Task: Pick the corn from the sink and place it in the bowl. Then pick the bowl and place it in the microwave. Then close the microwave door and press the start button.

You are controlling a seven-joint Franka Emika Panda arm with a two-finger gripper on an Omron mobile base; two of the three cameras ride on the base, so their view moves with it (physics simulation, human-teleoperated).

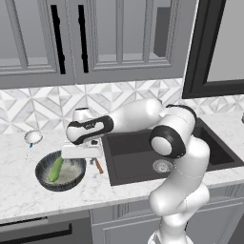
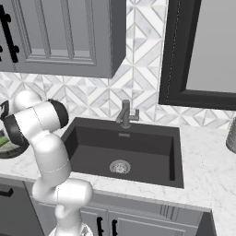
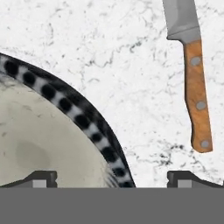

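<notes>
The dark speckled bowl (image 1: 66, 178) stands on the marble counter left of the sink (image 1: 138, 162). The green corn (image 1: 55, 169) lies inside it, against its left side. My gripper (image 1: 83, 161) hangs open just above the bowl's right rim, pointing down. In the hand view the gripper (image 3: 112, 179) straddles the striped bowl rim (image 3: 74, 111), one fingertip (image 3: 41, 178) over the pale inside and the other over bare counter. Nothing is between the fingers. The sink (image 2: 152, 143) holds only its round drain (image 2: 119, 166). The microwave and its door are out of view.
A wooden-handled knife (image 3: 197, 92) lies on the counter right of the bowl, between it and the sink; it is the knife (image 1: 98, 166) by the basin's edge. A small white strainer (image 1: 33, 137) sits behind the bowl. The faucet (image 2: 125, 114) rises behind the sink.
</notes>
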